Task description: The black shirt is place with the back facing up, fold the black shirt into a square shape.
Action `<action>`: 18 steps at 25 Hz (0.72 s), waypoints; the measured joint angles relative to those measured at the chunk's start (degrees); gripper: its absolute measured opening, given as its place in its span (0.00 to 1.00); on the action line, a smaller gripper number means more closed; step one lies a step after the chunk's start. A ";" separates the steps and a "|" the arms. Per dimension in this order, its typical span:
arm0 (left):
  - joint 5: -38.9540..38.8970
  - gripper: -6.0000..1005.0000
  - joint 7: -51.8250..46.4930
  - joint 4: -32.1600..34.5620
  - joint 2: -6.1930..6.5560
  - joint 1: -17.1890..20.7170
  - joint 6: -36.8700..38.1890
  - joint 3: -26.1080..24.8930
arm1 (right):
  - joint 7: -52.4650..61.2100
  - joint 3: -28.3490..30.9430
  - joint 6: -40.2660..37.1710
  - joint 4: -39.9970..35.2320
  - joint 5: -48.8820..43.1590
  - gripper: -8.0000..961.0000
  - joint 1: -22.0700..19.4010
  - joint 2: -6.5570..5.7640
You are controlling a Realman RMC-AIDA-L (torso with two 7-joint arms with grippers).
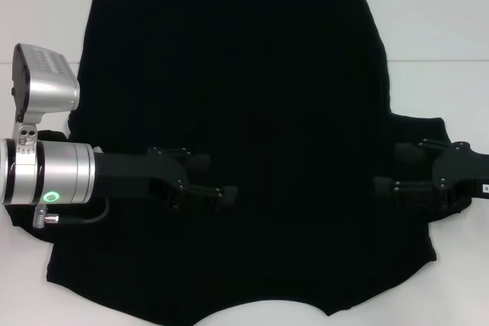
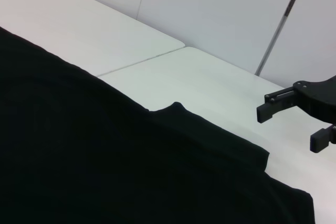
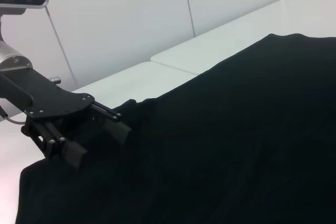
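Note:
The black shirt (image 1: 252,74) lies spread flat on the white table (image 1: 435,13), plain side up, hem at the far side and neckline at the near edge. My left gripper (image 1: 208,177) is open over the shirt's left half, well in from its sleeve, with nothing between its fingers. My right gripper (image 1: 397,167) is open over the right sleeve area, also holding nothing. The left wrist view shows the shirt (image 2: 105,156) and the right gripper (image 2: 291,127) beyond the cloth's edge. The right wrist view shows the shirt (image 3: 236,129) and the left gripper (image 3: 97,140) over it.
A seam (image 1: 435,61) runs across the table at the right. Bare table (image 2: 210,82) lies beyond the shirt on both sides. A pale wall (image 3: 131,19) stands behind the table, with a thin pole (image 2: 283,14) against it.

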 joint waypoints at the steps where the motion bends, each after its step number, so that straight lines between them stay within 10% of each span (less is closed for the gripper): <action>1: 0.00 0.90 -0.01 0.00 0.00 0.02 0.02 0.00 | 0.00 0.00 0.00 0.00 0.00 0.98 0.00 0.00; 13: 0.00 0.88 -0.57 0.14 0.00 0.21 -0.01 -0.53 | 0.47 0.17 0.30 0.07 0.24 0.98 0.00 0.00; 18: -0.01 0.87 -14.38 1.98 1.40 0.36 -1.15 -8.06 | 14.52 1.48 2.77 -0.39 4.68 0.98 1.53 -1.54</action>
